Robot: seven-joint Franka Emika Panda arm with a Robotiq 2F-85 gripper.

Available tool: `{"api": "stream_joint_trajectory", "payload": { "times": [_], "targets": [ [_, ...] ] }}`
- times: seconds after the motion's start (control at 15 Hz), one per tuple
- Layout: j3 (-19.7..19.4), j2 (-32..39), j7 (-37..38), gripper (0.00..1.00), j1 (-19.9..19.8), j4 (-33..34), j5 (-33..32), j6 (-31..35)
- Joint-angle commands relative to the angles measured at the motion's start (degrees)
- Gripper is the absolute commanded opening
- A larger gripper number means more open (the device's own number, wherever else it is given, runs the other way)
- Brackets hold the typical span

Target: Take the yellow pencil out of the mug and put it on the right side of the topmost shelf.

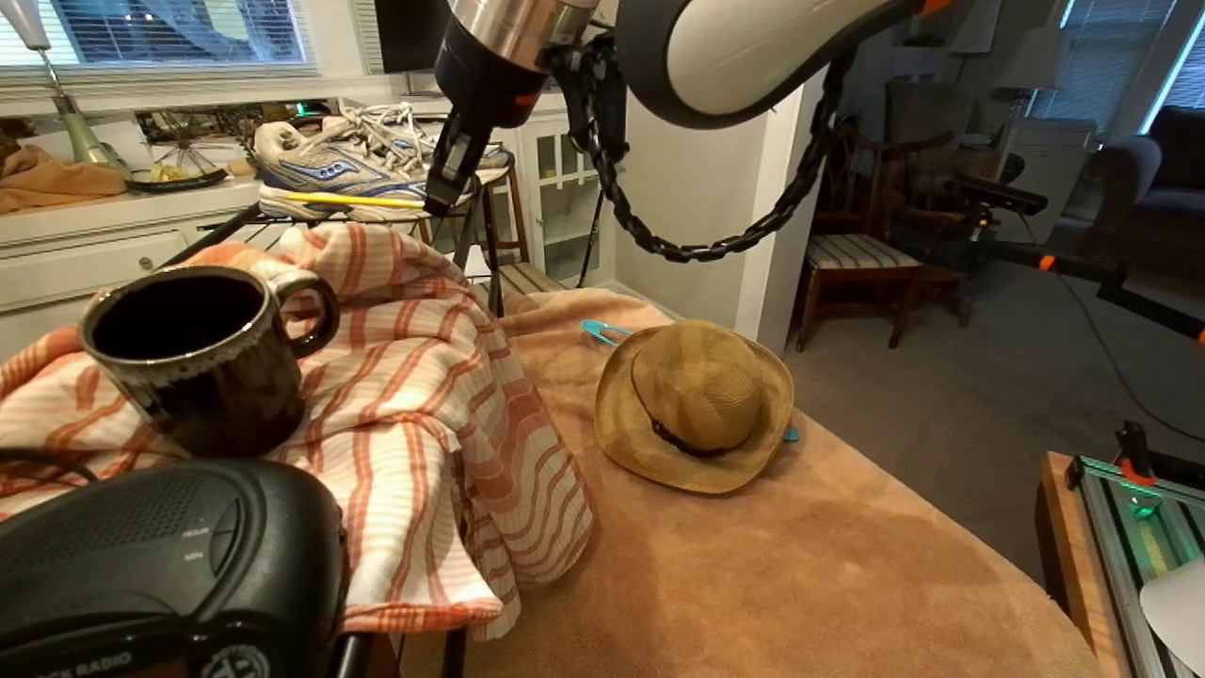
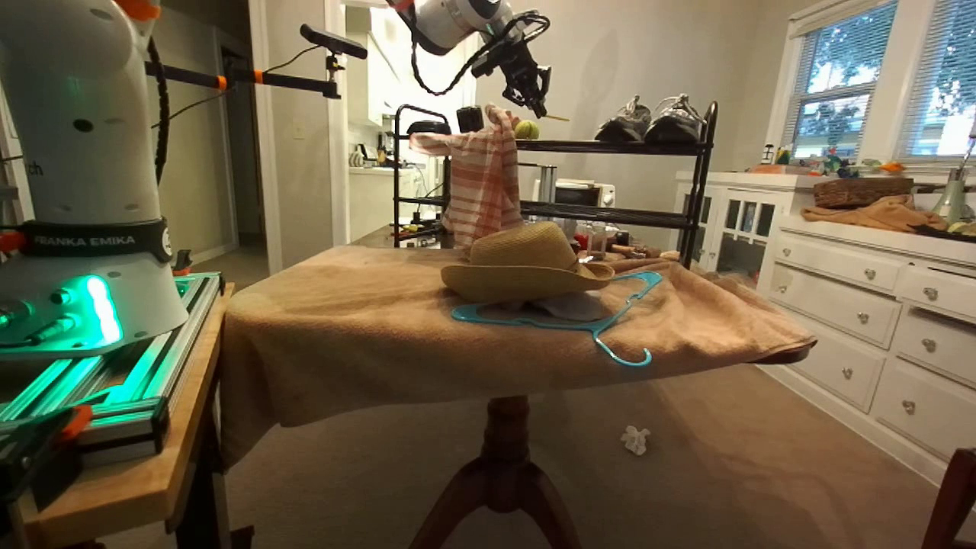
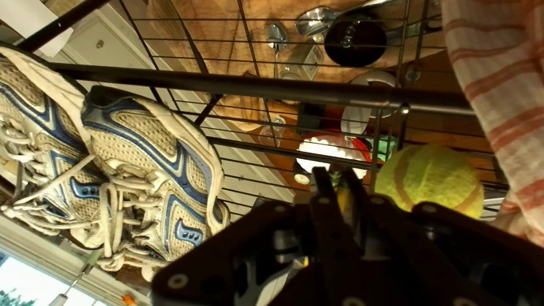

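Observation:
My gripper (image 1: 440, 198) is shut on the yellow pencil (image 1: 358, 201) near one end. The pencil is held roughly level above the topmost shelf (image 2: 579, 147), between the tennis ball and the shoes in an exterior view (image 2: 558, 118). In the wrist view the fingertips (image 3: 334, 173) pinch the pencil (image 3: 344, 199), which is mostly hidden by the dark fingers. The wire shelf (image 3: 263, 84) lies beneath. The dark brown mug (image 1: 221, 395) stands upright on the striped cloth, its handle toward the shoes. Its inside looks dark, and no pencil sticks out.
A pair of running shoes (image 3: 148, 165) stands on the shelf beside the gripper. A tennis ball (image 3: 429, 180) sits on the other side. A striped cloth (image 1: 405, 377) and a black clock radio (image 1: 169, 556) are near the mug. A straw hat (image 1: 697, 405) lies on the table.

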Motion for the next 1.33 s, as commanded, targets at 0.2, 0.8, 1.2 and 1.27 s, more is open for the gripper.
{"api": "stream_joint_trajectory", "payload": {
  "times": [0.2, 0.8, 1.2, 1.27],
  "targets": [
    [1.6, 3.1, -10.1, 0.02, -2.4, 1.4, 5.7, 3.6],
    [3.5, 5.5, -20.0, 0.02, -5.1, 3.3, 11.9, 3.1],
    [3.8, 6.7, -21.2, 0.02, -5.2, 4.2, 12.2, 2.8],
    [3.8, 6.9, -21.2, 0.02, -5.2, 4.3, 12.1, 2.8]
  ]
}}
